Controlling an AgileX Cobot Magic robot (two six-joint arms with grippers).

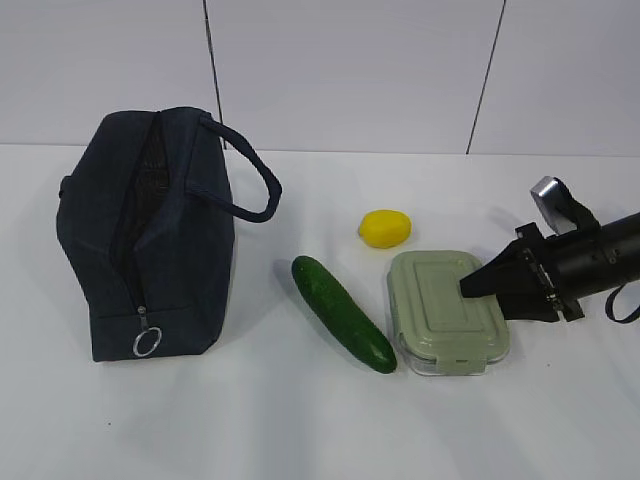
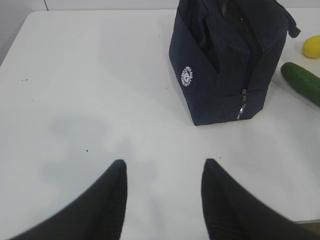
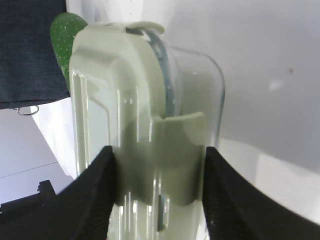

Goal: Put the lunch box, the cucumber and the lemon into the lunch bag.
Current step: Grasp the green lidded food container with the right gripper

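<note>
The lunch box (image 1: 445,310), clear with a sage-green lid, lies flat on the white table. My right gripper (image 1: 475,285) comes in from the right and is shut on its right side. In the right wrist view both fingers press the sides of the lunch box (image 3: 130,100), with the gripper (image 3: 159,150) across the lid clip. The dark green cucumber (image 1: 342,312) lies slantwise just left of the box. Behind them sits the yellow lemon (image 1: 384,228). The navy lunch bag (image 1: 150,240) stands at the left. My left gripper (image 2: 165,165) hangs open over bare table, short of the bag (image 2: 225,60).
The bag's zipper ring (image 1: 146,343) hangs at its front end and one loop handle (image 1: 250,180) sticks out toward the lemon. A white wall runs along the table's far edge. My left arm does not show in the exterior view.
</note>
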